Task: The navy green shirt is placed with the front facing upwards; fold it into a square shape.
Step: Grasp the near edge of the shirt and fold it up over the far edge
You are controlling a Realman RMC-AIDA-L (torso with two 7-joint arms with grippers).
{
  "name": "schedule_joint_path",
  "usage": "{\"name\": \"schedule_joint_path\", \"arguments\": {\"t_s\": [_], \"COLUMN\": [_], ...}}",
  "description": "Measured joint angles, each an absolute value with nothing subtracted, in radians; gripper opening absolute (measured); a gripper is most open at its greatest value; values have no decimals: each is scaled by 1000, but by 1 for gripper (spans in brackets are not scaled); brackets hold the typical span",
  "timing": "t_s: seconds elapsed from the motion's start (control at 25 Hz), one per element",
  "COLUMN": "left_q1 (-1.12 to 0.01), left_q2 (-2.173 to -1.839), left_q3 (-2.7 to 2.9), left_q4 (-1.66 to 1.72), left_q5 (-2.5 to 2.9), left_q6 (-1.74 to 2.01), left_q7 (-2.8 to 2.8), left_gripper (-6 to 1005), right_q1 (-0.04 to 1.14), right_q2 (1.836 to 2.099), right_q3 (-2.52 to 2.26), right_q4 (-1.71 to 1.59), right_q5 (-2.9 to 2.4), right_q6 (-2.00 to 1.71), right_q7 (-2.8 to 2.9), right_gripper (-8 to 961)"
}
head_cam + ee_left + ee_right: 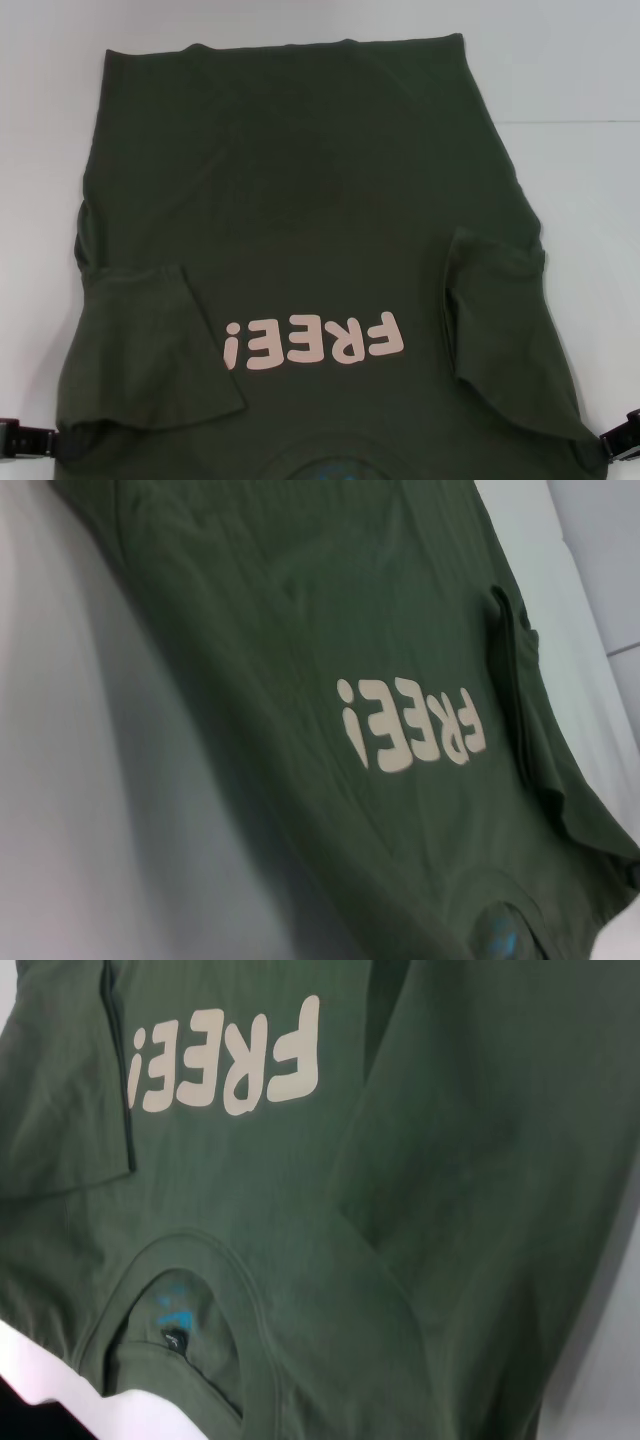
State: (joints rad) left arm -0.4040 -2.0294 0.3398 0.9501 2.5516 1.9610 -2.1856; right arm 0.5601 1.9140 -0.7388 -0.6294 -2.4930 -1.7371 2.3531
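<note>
Bench [580,60]: white, carrying the shirt.
Shirt [300,200]: lying front up, collar nearest the robot, both sleeves already folded inward; body folds are remaining.
Left gripper [25,438]: gripping the shirt at the near left shoulder; jaws closed on the cloth.
Right gripper [622,436]: gripping the shirt at the near right shoulder; likewise closed.
</note>
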Motion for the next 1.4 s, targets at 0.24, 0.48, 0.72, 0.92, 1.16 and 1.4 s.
{"name": "schedule_joint_path", "arguments": {"t_s": [0.24, 0.48, 0.72, 0.92, 1.16, 1.4], "left_q1": [-421, -563, -692, -767, -832, -857], "left_q2": [-2024, -2003, -1963, -1957, -1982, -2002], "left_q3": [331, 389, 401, 484, 594, 688], "left_q4": [953, 881, 820, 778, 710, 649], "left_q5": [2552, 2554, 2552, 2552, 2553, 2564], "left_q6": [1920, 1705, 1538, 1333, 1053, 823], "left_q7": [-2220, -2362, -2460, -2539, -2558, -2581], "left_gripper": [26, 25, 25, 26, 27, 27], "right_q1": [564, 595, 628, 683, 767, 851], "right_q2": [1916, 1935, 1920, 1921, 1961, 1995], "right_q3": [-681, -598, -566, -560, -624, -766], "right_q4": [-636, -636, -636, -636, -623, -572], "right_q5": [-2487, -2434, -2345, -2275, -2262, -2266], "right_q6": [-1739, -1753, -1605, -1371, -1038, -759], "right_q7": [2350, 2350, 2361, 2363, 2322, 2322], "right_gripper": [48, 49, 49, 50, 50, 51]}}
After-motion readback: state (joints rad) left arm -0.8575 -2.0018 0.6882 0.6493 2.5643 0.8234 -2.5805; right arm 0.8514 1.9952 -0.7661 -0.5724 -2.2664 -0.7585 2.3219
